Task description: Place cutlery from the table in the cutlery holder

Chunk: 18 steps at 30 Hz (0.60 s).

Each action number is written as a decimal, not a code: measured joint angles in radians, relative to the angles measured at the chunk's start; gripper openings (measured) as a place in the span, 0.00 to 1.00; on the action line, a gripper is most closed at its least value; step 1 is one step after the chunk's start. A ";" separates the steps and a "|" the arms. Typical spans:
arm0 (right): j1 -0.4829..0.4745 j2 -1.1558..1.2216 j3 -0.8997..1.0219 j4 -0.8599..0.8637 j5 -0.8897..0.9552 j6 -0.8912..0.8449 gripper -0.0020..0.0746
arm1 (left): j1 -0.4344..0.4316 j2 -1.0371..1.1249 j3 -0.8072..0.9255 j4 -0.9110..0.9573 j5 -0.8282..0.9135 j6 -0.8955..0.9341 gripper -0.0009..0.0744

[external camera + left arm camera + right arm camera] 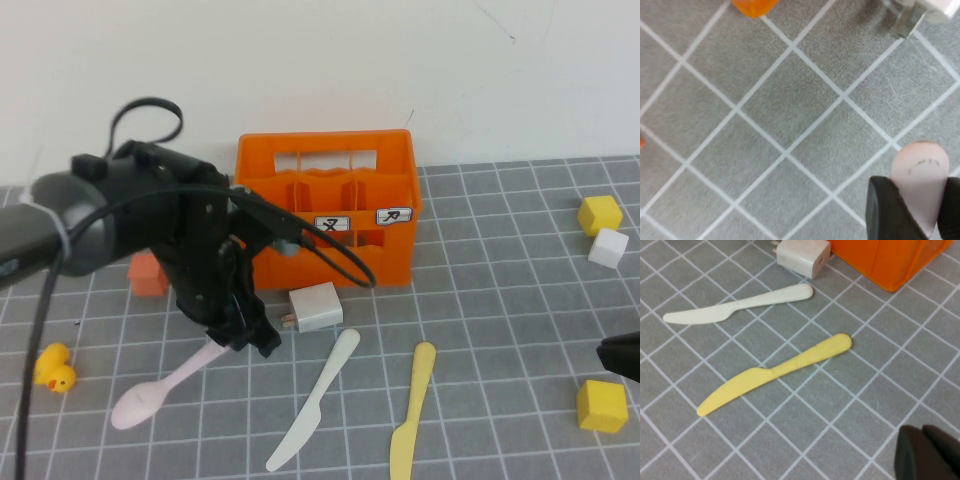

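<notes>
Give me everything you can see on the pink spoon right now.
The pink spoon is pale pink, plastic-looking and in one piece, with a rounded bowl and a flat handle. It runs diagonally at the table's front left: the bowl lies toward the near edge, and the handle rises toward the orange crate. The left gripper is closed on the handle end; in the left wrist view its dark fingers flank the rounded tip. Whether the bowl touches the table is unclear. The right gripper sits far right, away from it.

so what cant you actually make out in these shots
- Third label on the orange slotted plastic crate: high view, left arm covers it.
- Pale pink plastic spoon handle tip: high view, left gripper, shut on it, hides it.
- Right gripper: cut by frame edges; whether open is unclear.
</notes>
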<state>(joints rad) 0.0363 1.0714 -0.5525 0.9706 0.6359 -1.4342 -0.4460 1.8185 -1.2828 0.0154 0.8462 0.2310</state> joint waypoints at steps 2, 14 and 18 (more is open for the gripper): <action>0.000 0.000 0.000 0.002 0.000 0.000 0.02 | 0.000 -0.032 0.000 -0.005 0.012 0.000 0.26; 0.000 0.000 0.000 0.004 0.000 -0.001 0.02 | 0.000 -0.306 0.004 -0.081 -0.100 0.000 0.26; 0.000 0.000 0.000 0.004 0.000 -0.001 0.02 | 0.000 -0.358 0.006 -0.112 -0.221 0.000 0.26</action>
<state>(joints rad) 0.0363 1.0714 -0.5525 0.9744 0.6359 -1.4349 -0.4460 1.4604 -1.2768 -0.0962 0.6250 0.2310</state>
